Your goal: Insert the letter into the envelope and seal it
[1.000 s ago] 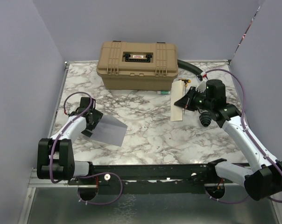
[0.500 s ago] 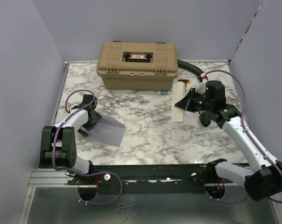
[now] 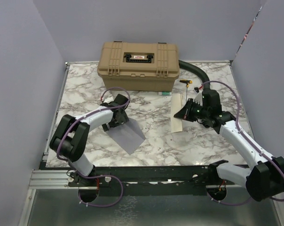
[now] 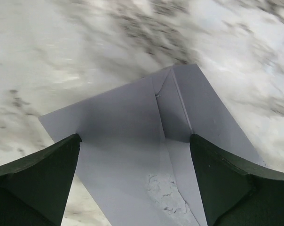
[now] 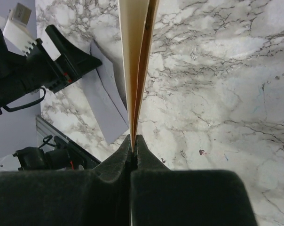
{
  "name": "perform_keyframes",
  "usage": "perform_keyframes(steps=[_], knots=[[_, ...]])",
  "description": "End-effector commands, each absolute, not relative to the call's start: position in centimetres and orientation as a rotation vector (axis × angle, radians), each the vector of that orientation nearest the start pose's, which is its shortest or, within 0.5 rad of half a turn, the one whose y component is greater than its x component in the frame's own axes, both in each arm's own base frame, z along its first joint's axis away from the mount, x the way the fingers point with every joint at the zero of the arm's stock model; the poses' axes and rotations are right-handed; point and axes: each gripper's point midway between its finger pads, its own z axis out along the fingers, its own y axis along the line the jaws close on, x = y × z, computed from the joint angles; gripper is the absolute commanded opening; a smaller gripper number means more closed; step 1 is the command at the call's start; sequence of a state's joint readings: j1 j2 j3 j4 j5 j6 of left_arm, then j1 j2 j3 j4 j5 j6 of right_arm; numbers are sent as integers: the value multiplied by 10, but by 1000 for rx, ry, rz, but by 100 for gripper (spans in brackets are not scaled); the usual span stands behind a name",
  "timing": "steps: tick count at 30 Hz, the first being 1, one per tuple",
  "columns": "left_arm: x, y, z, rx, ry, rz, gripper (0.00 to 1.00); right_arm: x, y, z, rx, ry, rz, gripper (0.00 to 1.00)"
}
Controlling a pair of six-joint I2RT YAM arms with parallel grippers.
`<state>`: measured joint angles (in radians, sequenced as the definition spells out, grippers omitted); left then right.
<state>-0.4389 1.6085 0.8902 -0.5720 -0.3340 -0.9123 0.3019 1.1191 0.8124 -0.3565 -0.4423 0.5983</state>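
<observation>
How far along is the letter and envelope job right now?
Done: the right gripper is shut on the letter, held edge-on. In hand: the open left gripper straddles the envelope lying on the marble table. Left: the letter is outside the envelope, so inserting and sealing remain.

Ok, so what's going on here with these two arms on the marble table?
The right gripper is shut on the tan-brown paper letter, holding it out over the marble table, edge-on to its wrist camera. The left gripper stands wide open over the flat grey-lavender paper envelope, which lies on the table. The letter is not yet in the envelope. A closed tan case sits at the back.
</observation>
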Motion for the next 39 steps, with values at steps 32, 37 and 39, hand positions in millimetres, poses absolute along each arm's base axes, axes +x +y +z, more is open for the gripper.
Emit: perform_keyframes(steps=[32, 37, 39], knots=[[253, -194, 32, -201, 2718, -361, 95, 300, 270, 82, -244, 2259, 816, 1], [259, -183, 32, -123, 2715, -265, 95, 311, 269, 75, -255, 2228, 772, 1], [261, -181, 33, -115, 2710, -246, 95, 305, 275, 68, -265, 2223, 829, 1]])
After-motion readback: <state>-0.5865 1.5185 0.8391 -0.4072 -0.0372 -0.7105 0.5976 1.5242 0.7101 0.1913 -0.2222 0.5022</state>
